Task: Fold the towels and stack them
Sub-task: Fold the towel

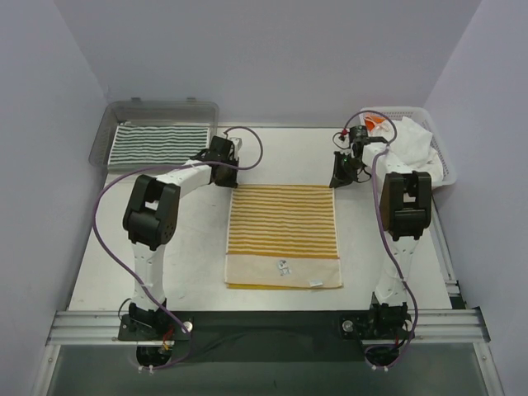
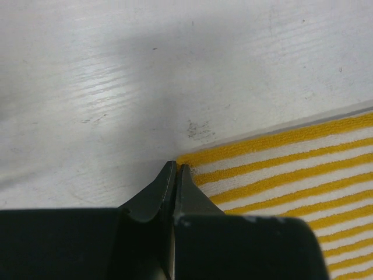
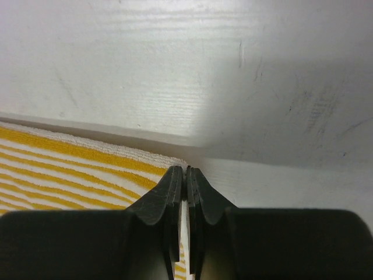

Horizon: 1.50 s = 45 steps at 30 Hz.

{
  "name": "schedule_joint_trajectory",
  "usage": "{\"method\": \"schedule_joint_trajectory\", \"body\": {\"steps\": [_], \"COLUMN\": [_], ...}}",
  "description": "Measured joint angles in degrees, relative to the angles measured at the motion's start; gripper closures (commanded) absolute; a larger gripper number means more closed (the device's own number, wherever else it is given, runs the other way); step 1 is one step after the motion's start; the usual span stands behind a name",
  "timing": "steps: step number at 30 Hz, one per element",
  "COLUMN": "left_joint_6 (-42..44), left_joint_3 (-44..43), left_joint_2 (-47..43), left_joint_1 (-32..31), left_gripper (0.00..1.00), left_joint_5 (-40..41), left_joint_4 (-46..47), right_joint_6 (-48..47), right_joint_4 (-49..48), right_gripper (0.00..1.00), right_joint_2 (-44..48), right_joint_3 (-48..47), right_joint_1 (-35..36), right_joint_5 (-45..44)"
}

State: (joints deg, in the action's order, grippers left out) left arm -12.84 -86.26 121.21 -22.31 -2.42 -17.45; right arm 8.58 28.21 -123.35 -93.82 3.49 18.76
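Note:
A yellow-and-white striped towel lies flat in the middle of the table, with a small patch and a label near its near edge. My left gripper sits at the towel's far left corner. In the left wrist view its jaws are shut, pinching the very corner of the towel. My right gripper sits at the far right corner. Seen from the right wrist, it is shut on that corner of the towel, and cloth shows between the fingers.
A clear plastic tray at the far left holds a folded dark-green-and-white striped towel. A white mesh basket at the far right holds crumpled white towels and something orange. Walls close in on three sides.

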Motion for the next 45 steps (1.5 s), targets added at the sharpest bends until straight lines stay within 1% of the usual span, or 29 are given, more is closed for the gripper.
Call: {"method": "schedule_joint_trajectory", "body": {"steps": [5, 12, 17, 19, 22, 33, 41, 45], "left_joint_6": [0.0, 0.1, 0.0, 0.0, -0.3, -3.1, -6.3, -7.7], "left_joint_3": [-3.8, -13.5, -13.8, -11.9, -6.5, 8.5, 19.4, 25.0], "left_joint_2": [0.0, 1.3, 1.1, 0.3, -2.7, -17.3, -27.2, -31.8], "left_joint_1": [1.6, 2.9, 3.1, 3.1, 3.1, 3.1, 2.5, 1.4], "left_gripper": [1.00, 1.00, 1.00, 1.00, 1.00, 1.00, 1.00, 1.00], "left_joint_5": [0.0, 0.3, 0.2, 0.2, -0.5, -3.0, -5.0, -5.0], "left_joint_4": [-1.6, -2.0, -1.7, -1.2, -0.3, 1.4, 1.6, 0.9], "right_joint_6": [0.8, 2.8, 4.1, 4.5, 5.1, 8.7, 13.6, 15.5], "right_joint_4": [-0.5, -2.6, -3.8, -4.3, -5.0, -7.5, -8.4, -8.4], "right_gripper": [1.00, 1.00, 1.00, 1.00, 1.00, 1.00, 1.00, 1.00], "right_joint_2": [0.0, 0.0, 0.4, 1.2, 4.6, 24.0, 33.3, 37.6], "right_joint_3": [-4.1, -9.0, -9.6, -8.9, -5.6, 13.0, 26.5, 31.3], "right_joint_1": [0.2, 0.3, 0.3, 0.3, 0.4, 2.2, 3.7, 4.2], "right_joint_5": [-0.1, -1.1, -1.7, -1.8, -1.7, -1.9, -2.5, -3.1]}}
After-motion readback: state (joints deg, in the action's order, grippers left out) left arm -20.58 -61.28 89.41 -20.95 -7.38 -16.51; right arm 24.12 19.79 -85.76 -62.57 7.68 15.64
